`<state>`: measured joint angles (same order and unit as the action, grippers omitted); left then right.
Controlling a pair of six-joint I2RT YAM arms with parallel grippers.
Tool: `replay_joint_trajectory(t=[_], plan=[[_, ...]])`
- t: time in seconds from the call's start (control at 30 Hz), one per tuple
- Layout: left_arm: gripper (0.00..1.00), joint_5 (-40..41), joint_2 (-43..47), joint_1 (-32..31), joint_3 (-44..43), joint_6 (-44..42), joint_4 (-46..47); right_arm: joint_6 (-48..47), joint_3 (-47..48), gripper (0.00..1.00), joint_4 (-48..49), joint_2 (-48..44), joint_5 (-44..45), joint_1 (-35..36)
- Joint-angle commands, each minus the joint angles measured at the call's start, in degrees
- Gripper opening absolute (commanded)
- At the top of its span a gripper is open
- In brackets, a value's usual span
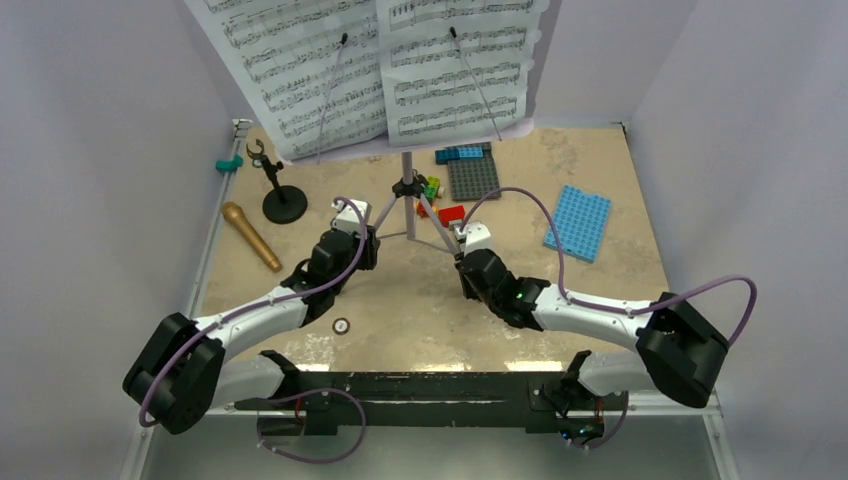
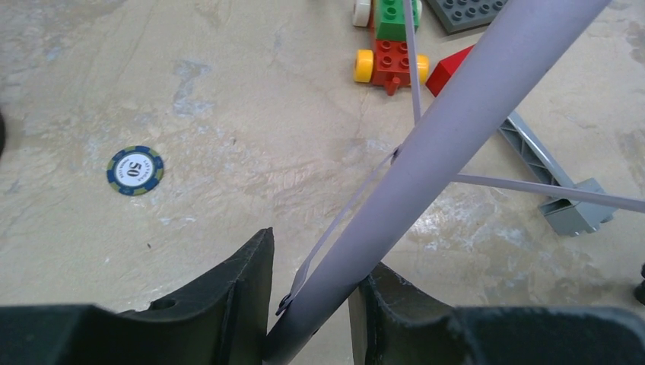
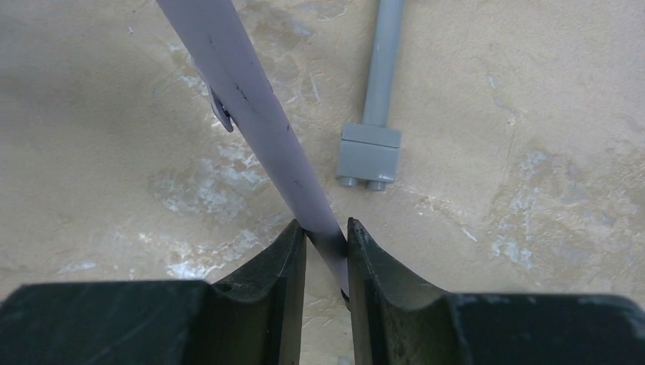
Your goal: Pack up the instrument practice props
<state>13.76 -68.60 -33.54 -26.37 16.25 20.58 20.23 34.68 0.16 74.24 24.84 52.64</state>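
Observation:
The lilac music stand (image 1: 407, 190) stands at the table's back middle on its tripod legs and carries white sheet-music pages (image 1: 380, 65). My left gripper (image 1: 368, 240) is shut on the stand's left leg (image 2: 433, 144), which runs slanted between its jaws (image 2: 316, 255). My right gripper (image 1: 462, 252) is shut on the right leg (image 3: 251, 106), pinched at its fingertips (image 3: 325, 226). The gold-brown microphone (image 1: 250, 235) lies at the left. The small black mic stand (image 1: 280, 198) stands upright behind it.
A grey baseplate (image 1: 472, 176) with blue bricks and a blue baseplate (image 1: 578, 222) lie at the back right. Coloured toy bricks (image 2: 390, 59) and a red-headed grey toy hammer (image 2: 544, 171) lie under the tripod. A poker chip (image 1: 341, 325) lies near my left arm.

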Motion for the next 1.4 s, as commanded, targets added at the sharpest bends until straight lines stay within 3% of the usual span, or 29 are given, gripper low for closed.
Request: replay_joint_trajectory(t=[0.0,0.17,0.27,0.4,0.5,0.6,0.8,1.03,1.23,1.37], plan=[[0.11,7.9,0.7,0.7,-0.7,8.5,-2.4,7.9,0.6,0.00,-2.1,0.1,-11.7,5.6],[0.11,8.8,1.1,0.7,-0.2,8.6,-3.5,9.3,1.1,0.00,-2.8,-0.5,-13.5,6.5],[0.23,8.8,1.8,0.7,-0.5,10.2,-5.4,9.9,1.1,0.04,-3.7,-1.6,-13.4,6.4],[0.46,8.5,4.5,0.8,-1.1,12.3,-9.9,10.3,0.8,0.44,-5.4,-5.5,-13.2,6.5],[0.57,7.8,7.0,0.7,-2.3,12.9,-11.7,10.3,1.5,0.59,-8.2,-8.1,-10.9,6.3],[0.64,6.4,9.8,0.7,-4.5,12.6,-14.9,9.8,2.4,0.65,-11.0,-11.4,-9.0,6.0],[0.68,6.3,16.6,0.7,-5.9,14.0,-20.4,8.2,3.8,0.69,-16.5,-21.3,-7.5,1.5],[0.71,-1.0,28.8,0.6,-3.9,20.0,-26.1,7.2,8.9,0.67,-20.9,-36.0,-16.8,-16.2],[0.71,-11.6,39.6,-1.9,-5.7,20.8,-31.3,4.8,18.7,0.65,-23.8,-40.5,-17.2,-18.0],[0.71,-13.4,40.8,-8.2,-11.1,18.1,-34.2,2.4,27.2,0.64,-26.4,-40.2,-19.9,-18.1]])
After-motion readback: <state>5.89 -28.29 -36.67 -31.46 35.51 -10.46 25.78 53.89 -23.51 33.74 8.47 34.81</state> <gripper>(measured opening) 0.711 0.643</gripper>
